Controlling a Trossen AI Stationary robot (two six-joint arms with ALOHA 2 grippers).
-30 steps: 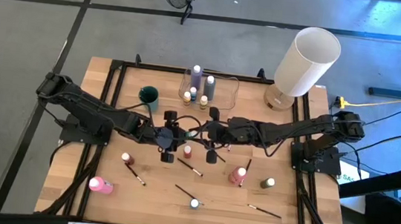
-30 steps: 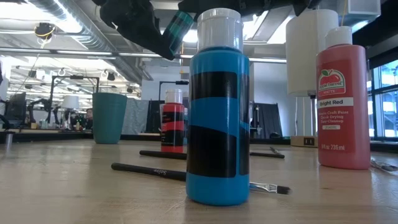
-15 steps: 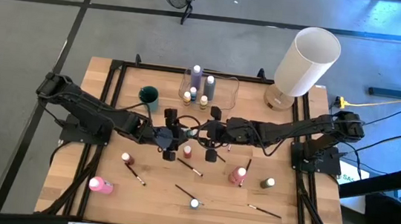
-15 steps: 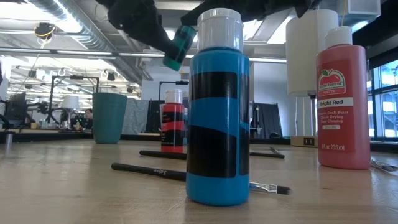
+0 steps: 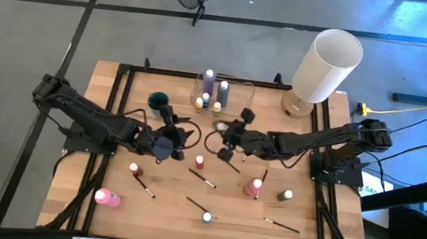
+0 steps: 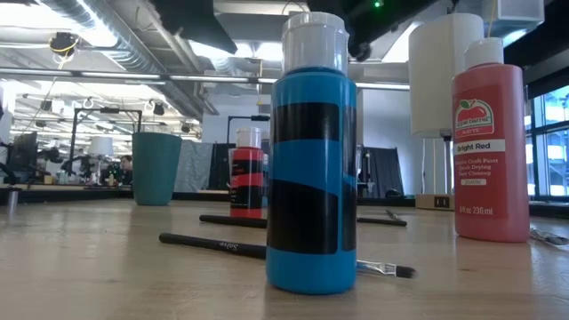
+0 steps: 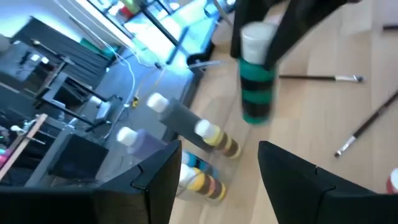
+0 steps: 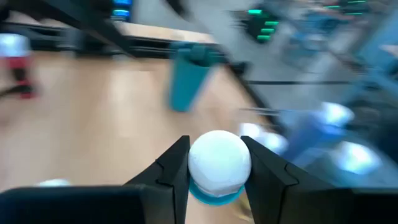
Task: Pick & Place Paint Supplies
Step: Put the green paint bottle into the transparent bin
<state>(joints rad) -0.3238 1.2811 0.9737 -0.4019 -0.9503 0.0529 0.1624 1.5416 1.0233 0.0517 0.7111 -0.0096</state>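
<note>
Since the earlier frames the two arms have been drawn apart, and a green bottle once held between them is now gripped by the right gripper alone. The bottle is seen clamped between the right fingers, its white cap between their tips, above the table just before the container. The left gripper is seen with jaws apart and empty, left of the bottle and clear of it. A red bottle and brushes are left on the table nearer the front.
</note>
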